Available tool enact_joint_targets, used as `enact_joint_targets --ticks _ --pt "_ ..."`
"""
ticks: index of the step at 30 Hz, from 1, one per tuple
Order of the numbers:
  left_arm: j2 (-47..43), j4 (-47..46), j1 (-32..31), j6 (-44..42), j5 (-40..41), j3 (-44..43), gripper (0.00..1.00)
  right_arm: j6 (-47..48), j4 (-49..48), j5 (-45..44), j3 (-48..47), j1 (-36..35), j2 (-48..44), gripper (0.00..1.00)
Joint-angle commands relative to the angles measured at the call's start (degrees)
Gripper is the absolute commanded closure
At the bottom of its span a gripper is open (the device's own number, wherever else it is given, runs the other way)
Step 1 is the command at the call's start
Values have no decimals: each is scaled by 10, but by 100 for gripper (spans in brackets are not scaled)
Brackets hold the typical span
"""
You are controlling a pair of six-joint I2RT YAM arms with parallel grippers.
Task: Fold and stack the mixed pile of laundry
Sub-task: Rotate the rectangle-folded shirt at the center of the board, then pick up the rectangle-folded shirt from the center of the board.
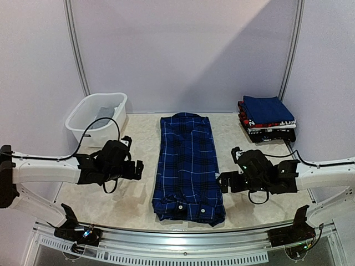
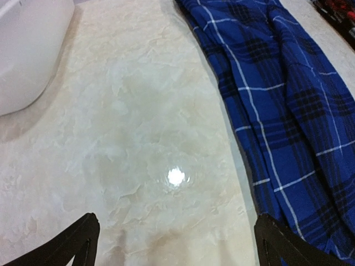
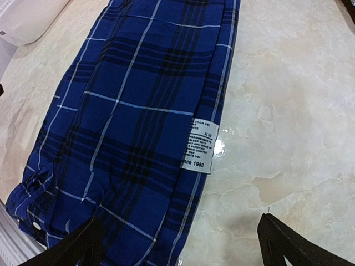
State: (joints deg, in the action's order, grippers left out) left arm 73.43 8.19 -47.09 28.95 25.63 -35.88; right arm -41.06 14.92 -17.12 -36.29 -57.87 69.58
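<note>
with left tool (image 1: pixel 137 168) and right tool (image 1: pixel 223 181) open and empty, pinch the blue plaid shirt (image 1: pixel 187 166) at its near corners, folding evenly toward the collar.

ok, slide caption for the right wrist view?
Open right tool by folded dark blue plaid cloth shirt, white care label showing.

Robot lab booth, this one: bare pale partition walls (image 1: pixel 183 50) on metal posts (image 1: pixel 76 50), a marble-look table (image 1: pixel 133 202), left arm (image 1: pixel 44 169) and right arm (image 1: pixel 324 166) bolted at its near edge, white basket (image 1: pixel 94 132) in the far left corner.
</note>
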Motion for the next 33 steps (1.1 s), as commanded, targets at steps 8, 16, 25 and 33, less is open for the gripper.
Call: enact_joint_targets --ticks 8,16,25,33 --pt "-41 66 -116 56 -21 14 9 -13 -4 89 60 -4 -76 1" --pt "-58 65 -173 64 -119 33 23 -6 -25 156 72 -4 -97 1" --pt "-55 62 -194 109 -176 60 26 -69 -56 249 107 -3 -69 10" --pt "-25 -36 -195 132 -248 101 26 -117 -109 308 146 -4 -41 14"
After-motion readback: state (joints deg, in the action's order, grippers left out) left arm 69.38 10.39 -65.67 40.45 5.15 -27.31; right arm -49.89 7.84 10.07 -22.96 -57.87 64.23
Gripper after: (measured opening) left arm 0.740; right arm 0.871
